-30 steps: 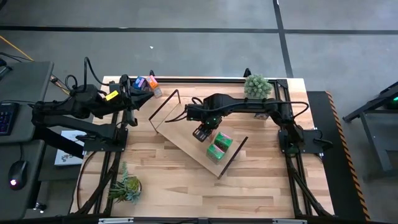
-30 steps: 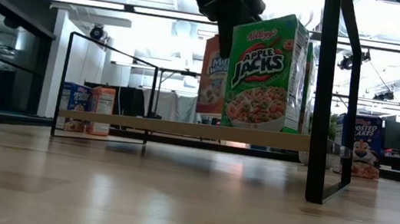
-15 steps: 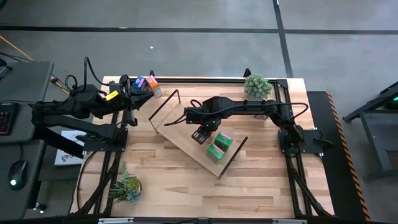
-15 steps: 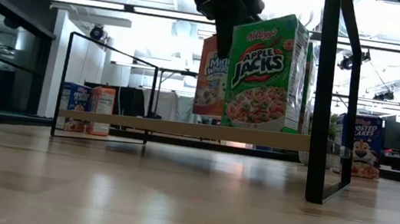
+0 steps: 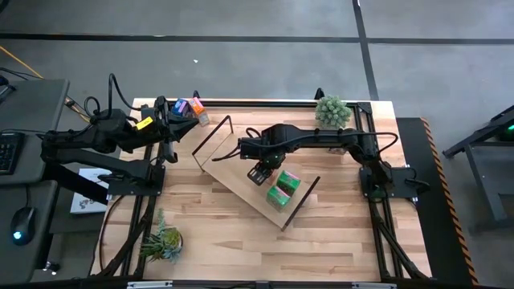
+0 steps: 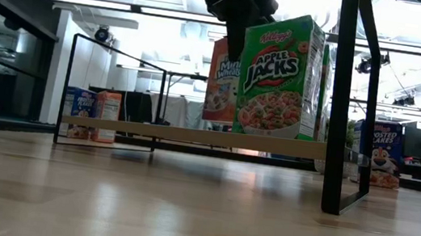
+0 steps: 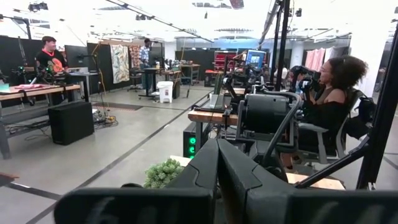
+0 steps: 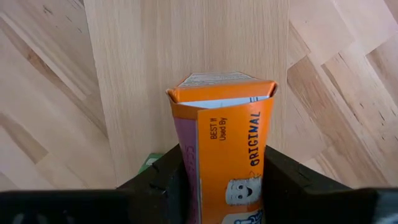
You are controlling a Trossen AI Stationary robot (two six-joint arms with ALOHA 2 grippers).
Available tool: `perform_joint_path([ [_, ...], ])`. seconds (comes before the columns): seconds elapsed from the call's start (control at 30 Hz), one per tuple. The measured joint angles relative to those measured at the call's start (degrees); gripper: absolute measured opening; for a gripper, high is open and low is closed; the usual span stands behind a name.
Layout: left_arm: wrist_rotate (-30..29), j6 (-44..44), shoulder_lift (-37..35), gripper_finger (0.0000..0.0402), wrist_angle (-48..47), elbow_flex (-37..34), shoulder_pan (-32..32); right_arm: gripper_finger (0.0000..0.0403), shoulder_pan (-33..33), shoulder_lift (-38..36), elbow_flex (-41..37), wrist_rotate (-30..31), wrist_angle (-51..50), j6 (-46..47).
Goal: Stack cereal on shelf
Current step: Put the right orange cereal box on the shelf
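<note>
The shelf [image 5: 233, 170] lies slantwise mid-table; its board also shows in the low view [image 6: 152, 129]. Two green cereal boxes [image 5: 283, 187] stand upright on it near its right end, and the nearer one stands right of centre in the low view [image 6: 277, 74]. My right gripper [image 5: 258, 172] is above the shelf, just left of the green boxes, shut on an orange cereal box [image 8: 221, 143]. A blue box [image 5: 182, 106] and an orange box [image 5: 197, 105] stand on the table at the far left corner. My left gripper [image 5: 183, 124] waits beside them, shut and empty. My right gripper pinches the orange box between its two fingers [image 8: 163, 180], one on each of two opposite sides [image 8: 186, 168], below the box's top. The fingers come from above, pointing down. The box is upright over the shelf board; whether its bottom [image 6: 217, 119] rests on the board I cannot tell.
A round green plant [image 5: 332, 111] stands at the far right corner and a spiky one [image 5: 163, 241] at the near left. The shelf's black wire ends [image 5: 210, 138] [image 6: 351, 104] rise above the board. A blue cereal box [image 6: 385, 153] shows far back right in the low view.
My right gripper has hardly moved with the orange box, which stays upright beside the green box. For the last half second it has kept still.
</note>
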Motion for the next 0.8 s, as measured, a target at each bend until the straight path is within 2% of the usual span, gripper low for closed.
perform_joint_path([
  [0.13,0.0,0.0,0.0,0.0000,0.0,0.0,0.0,0.0149,0.0,0.0,0.0,0.0,0.0,0.0],
  [0.5,0.0,0.0,0.0,0.0000,0.0,0.0,0.0,0.0215,0.1,0.0,0.0,0.0,0.0,-0.3],
  [0.8,0.0,0.0,0.0,0.0000,0.0,0.0,0.0,0.0218,-0.5,-0.3,0.0,-1.8,0.0,-1.5],
])
